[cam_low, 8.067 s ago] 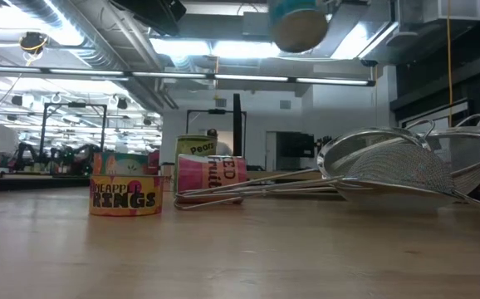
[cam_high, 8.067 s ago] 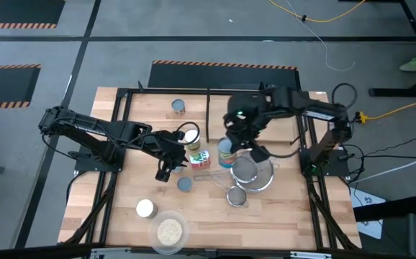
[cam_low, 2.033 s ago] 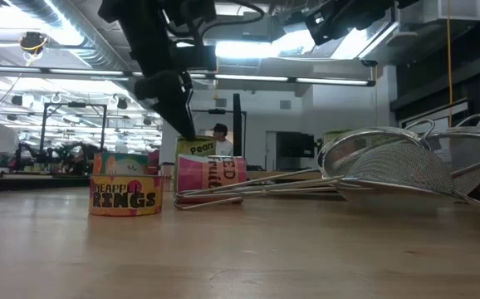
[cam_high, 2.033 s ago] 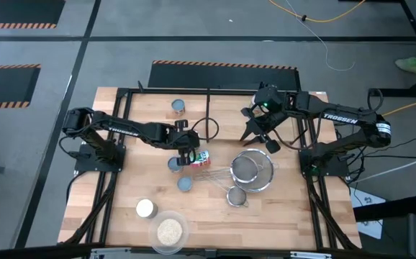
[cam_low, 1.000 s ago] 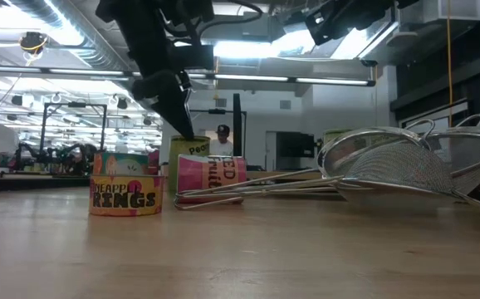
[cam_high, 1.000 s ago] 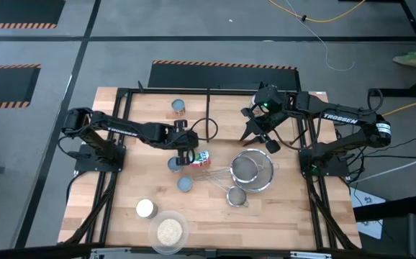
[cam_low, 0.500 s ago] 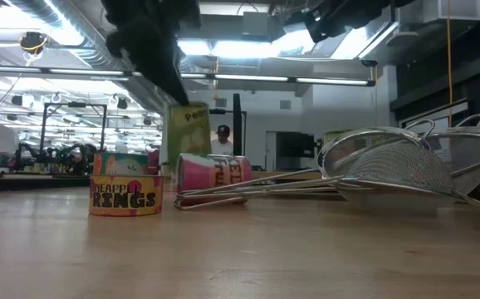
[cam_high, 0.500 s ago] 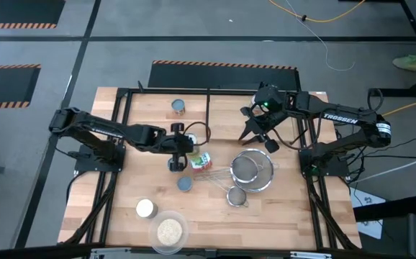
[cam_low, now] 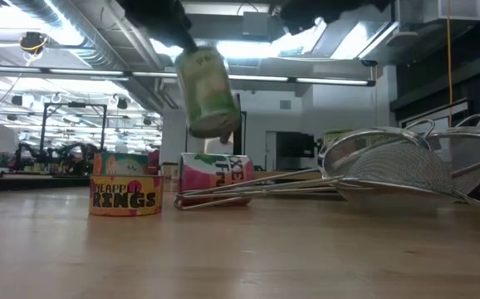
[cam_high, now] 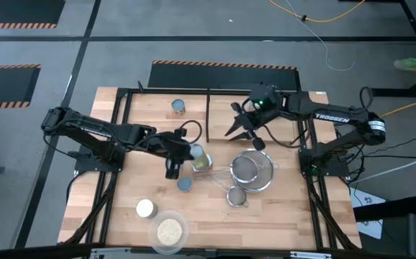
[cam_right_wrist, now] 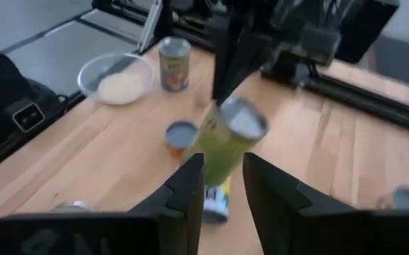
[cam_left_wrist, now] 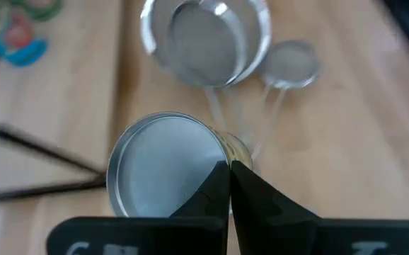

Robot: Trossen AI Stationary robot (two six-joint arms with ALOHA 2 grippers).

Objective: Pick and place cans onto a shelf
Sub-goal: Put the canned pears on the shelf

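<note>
A green-labelled can (cam_low: 208, 91) hangs tilted above the table with my left gripper (cam_left_wrist: 228, 172) shut on it; from above this can (cam_high: 196, 152) is near the table's middle. Under it a pink-labelled can (cam_low: 215, 178) lies on its side. A short can (cam_high: 184, 184) and a cream-topped can (cam_high: 145, 208) stand nearer the front. One can (cam_high: 178, 107) stands beside the shelf (cam_high: 154, 115) at the far left. My right gripper (cam_right_wrist: 223, 190) hovers open, high over the far middle (cam_high: 242, 137), with nothing between its fingers. My left gripper pinches the rim of the green can's silver top (cam_left_wrist: 217, 161) between its two shut fingers. The fingers (cam_right_wrist: 222, 85) slant down onto it from the table's left. The can is lifted clear and hangs tilted below them, its bottom end lowest.
Two big wire strainers (cam_high: 253, 169) and a small one (cam_high: 237, 195) lie right of centre, their handles reaching to the lying can. A clear dish of grains (cam_high: 168, 232) sits at the front edge. A black rail (cam_high: 208, 115) bounds the shelf on the left.
My left gripper has lifted the green can off the table; the can has tipped from upright to tilted. The pink can beside it has rolled a little. My right gripper has shifted toward the table's left.
</note>
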